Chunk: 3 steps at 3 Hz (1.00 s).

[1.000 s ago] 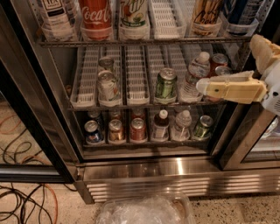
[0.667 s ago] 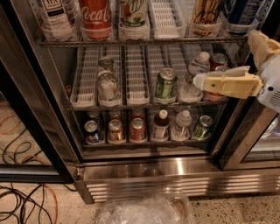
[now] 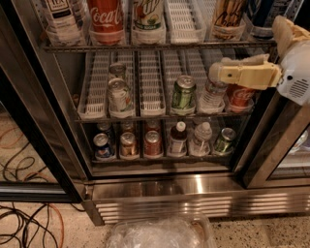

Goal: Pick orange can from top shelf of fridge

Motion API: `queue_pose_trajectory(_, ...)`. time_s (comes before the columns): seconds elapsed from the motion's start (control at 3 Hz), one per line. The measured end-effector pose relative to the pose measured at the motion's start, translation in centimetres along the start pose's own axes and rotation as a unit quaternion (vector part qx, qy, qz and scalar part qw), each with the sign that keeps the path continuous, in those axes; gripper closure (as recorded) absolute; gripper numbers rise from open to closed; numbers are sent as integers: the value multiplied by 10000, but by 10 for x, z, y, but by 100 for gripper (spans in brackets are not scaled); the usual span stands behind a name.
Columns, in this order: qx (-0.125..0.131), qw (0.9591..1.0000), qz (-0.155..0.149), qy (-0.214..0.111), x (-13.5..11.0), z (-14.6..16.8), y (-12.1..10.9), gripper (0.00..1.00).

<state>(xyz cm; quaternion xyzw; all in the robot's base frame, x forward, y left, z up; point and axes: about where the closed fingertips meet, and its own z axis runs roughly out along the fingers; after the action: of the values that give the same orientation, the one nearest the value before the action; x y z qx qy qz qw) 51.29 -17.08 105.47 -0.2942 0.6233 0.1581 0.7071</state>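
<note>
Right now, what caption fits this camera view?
Robot gripper at the fridge, hovering below the orange can on the top shelf.

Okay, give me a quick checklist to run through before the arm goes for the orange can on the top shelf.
1. Fridge open at the shelves: ok.
2. Orange can upright at the front of the top shelf: ok.
3. Gripper level with the orange can: not ok; it hangs lower, in front of the water bottle on the middle shelf.
4. Room left of the orange can: ok; the tray beside it is empty.
5. Room right of the orange can: cannot tell; a dark can stands close.
</note>
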Motion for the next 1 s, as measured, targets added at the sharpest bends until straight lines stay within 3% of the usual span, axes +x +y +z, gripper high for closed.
queue_pose_trajectory(1.0, 222, 9996, -4, -147, 9, 22, -13, 0)
